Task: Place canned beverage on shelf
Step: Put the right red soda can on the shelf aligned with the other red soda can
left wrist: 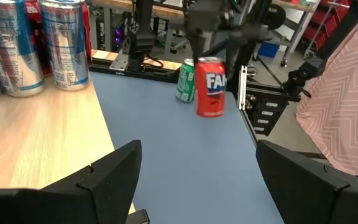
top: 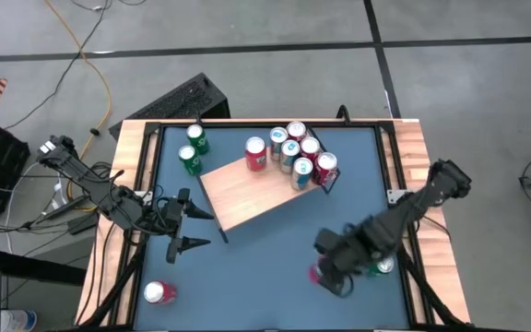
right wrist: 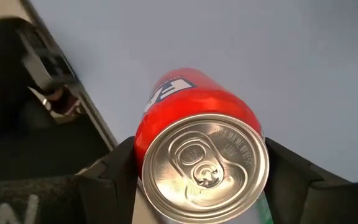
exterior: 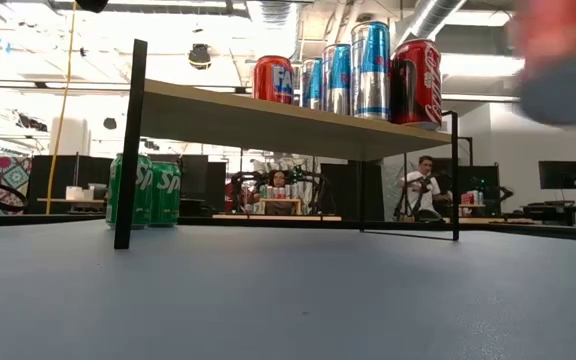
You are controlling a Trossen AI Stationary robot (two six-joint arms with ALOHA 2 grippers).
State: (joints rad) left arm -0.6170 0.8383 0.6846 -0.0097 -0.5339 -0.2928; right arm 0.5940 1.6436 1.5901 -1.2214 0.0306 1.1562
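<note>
The shelf (top: 256, 189), a light wood board on thin black legs, stands mid-table with several cans (top: 293, 152) on its far right end. My right gripper (top: 333, 267) is near the table's right side, shut on a red can (left wrist: 210, 87), which also shows as a blur high in the low view (exterior: 558, 60). My left gripper (top: 187, 221) hangs open at the shelf's near left corner, holding nothing. A green can (top: 383, 266) stands on the table just to the right of the red one. My right gripper pinches the red can between its two fingers (right wrist: 114, 168), one on each side of the can's wall just under the top rim (right wrist: 143, 140). The fingers come from above, pointing steeply down. The can hangs upright, pull-tab end up, lifted clear of the table.
Two green cans (top: 192, 148) stand at the table's far left and a red can (top: 159, 292) at the near left. The shelf's left half (left wrist: 36, 137) is bare wood. A pink cloth (left wrist: 347, 106) shows beyond the table's right edge.
</note>
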